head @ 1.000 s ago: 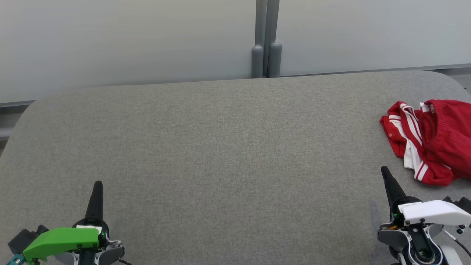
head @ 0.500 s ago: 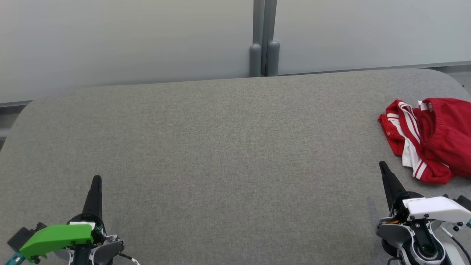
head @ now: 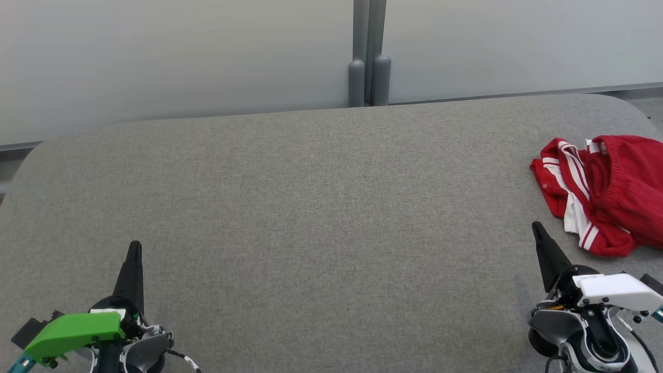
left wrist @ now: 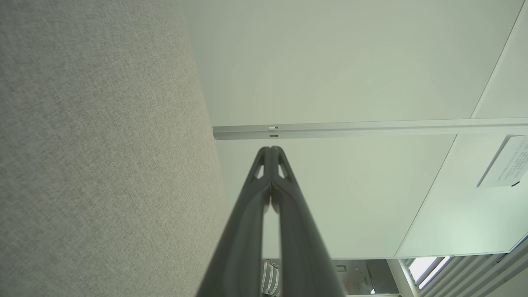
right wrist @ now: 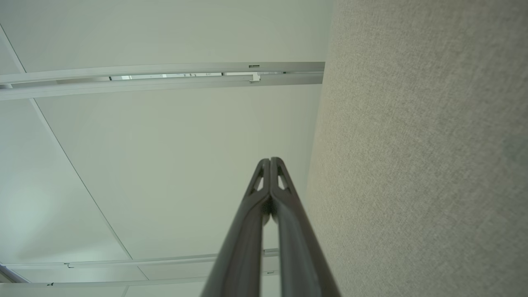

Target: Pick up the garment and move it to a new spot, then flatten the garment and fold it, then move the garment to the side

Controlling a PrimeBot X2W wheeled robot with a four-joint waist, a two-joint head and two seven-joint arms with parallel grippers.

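The garment [head: 606,194] is a crumpled red piece with white stripes, lying at the far right edge of the grey fabric table [head: 321,207] and partly cut off by the picture's edge. My right gripper [head: 534,226] hovers just left of and nearer than the garment, shut and holding nothing. My left gripper [head: 134,245] stands at the lower left, also shut and empty. In the left wrist view the left gripper [left wrist: 270,149] has its tips pressed together. The right wrist view shows the right gripper [right wrist: 270,161] the same way, beside the table [right wrist: 420,165].
A pale wall with a grey double post [head: 368,62] runs behind the table's far edge. The table has rounded corners at the back left and back right.
The whole picture has shifted slightly, so the camera moved. Both grippers sit a little further up the picture than before. The garment lies as it did.
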